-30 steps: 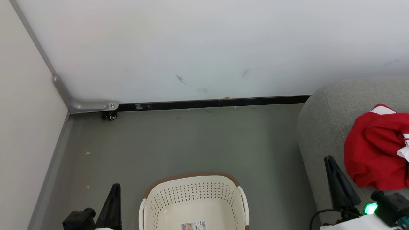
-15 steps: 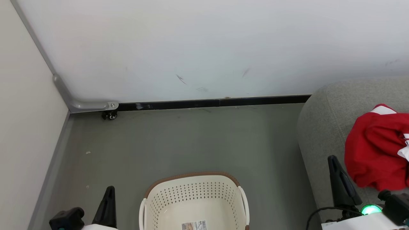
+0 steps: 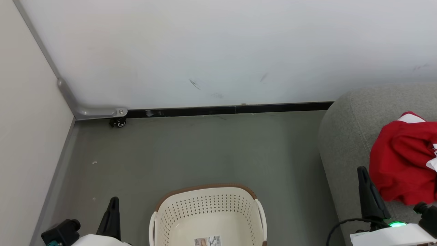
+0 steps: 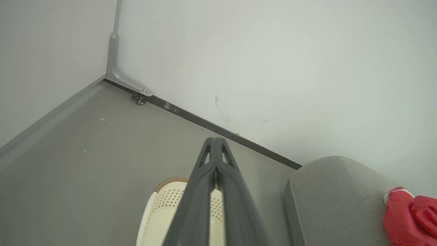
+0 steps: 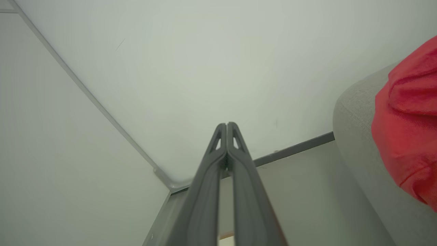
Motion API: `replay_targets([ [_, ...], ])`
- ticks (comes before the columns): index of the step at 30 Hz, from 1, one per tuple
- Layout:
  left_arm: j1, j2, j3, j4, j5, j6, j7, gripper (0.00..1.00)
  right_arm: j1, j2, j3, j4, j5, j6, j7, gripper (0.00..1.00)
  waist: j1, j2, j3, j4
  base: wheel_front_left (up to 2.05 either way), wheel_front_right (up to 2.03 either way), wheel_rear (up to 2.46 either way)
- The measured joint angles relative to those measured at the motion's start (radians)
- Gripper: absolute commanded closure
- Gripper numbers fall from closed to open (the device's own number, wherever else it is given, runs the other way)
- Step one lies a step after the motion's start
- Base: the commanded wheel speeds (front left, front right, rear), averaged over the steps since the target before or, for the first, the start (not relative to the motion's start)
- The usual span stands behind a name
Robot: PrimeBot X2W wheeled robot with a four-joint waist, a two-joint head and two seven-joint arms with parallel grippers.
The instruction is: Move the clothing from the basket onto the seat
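Jaws on both arms pressed shut, fingers meeting along their length, nothing between them. My left gripper (image 3: 113, 203) points up at the lower left of the head view, my right gripper (image 3: 363, 172) at the lower right.

Noted: the basket (image 3: 205, 188) stands on the grey floor (image 3: 205, 147), just right of my left jaws and apart from them. In the left wrist view its brown rim lies directly behind the closed fingers. What I can see of its inside is bare cream plastic with a printed label (image 3: 207, 241) on the bottom; the near end is cut off by the frame.

Noted: the clothing (image 3: 401, 160), a red heap with white trim, lies on the seat (image 3: 344, 136), just right of my right jaws, with a narrow strip of grey cushion between us. My right jaws stand over the seat's left edge; I cannot tell whether they touch it.

Ahead of both jaws: white wall (image 3: 218, 51) and black skirting strip (image 3: 232, 110). Ahead and left of my left jaws, a small caster wheel (image 3: 118, 123) sits under a grey metal bracket (image 3: 95, 112). A green light (image 3: 396, 224) glows at the base of my right jaws.
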Motion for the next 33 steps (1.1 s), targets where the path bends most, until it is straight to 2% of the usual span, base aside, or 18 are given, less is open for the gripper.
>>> replay_targets([
  [11, -0.006, -0.004, 0.022, -0.001, -0.117, -0.018, 0.035, 1.0, -0.004, 0.0, -0.009, 0.007, 0.123, 0.0, 0.03, 1.0, 0.0097, 0.0, -0.005, 0.002, 0.0, 0.0, 0.0],
  [17, -0.006, -0.007, 0.034, -0.003, -0.18, -0.025, 0.054, 1.0, -0.005, 0.001, -0.016, 0.019, 0.192, 0.0, 0.05, 1.0, 0.013, 0.0, -0.009, 0.003, 0.0, 0.0, 0.0],
  [26, -0.008, -0.011, 0.053, -0.004, -0.285, -0.035, 0.085, 1.0, -0.025, 0.003, -0.032, 0.029, 0.305, 0.0, 0.074, 1.0, 0.0142, 0.0, -0.012, 0.005, 0.0, 0.0, 0.0],
  [33, -0.02, -0.021, 0.066, -0.004, -0.359, -0.044, 0.106, 1.0, -0.025, 0.004, -0.037, 0.039, 0.382, 0.0, 0.092, 1.0, 0.0103, 0.0, -0.01, 0.006, 0.0, 0.0, 0.0],
])
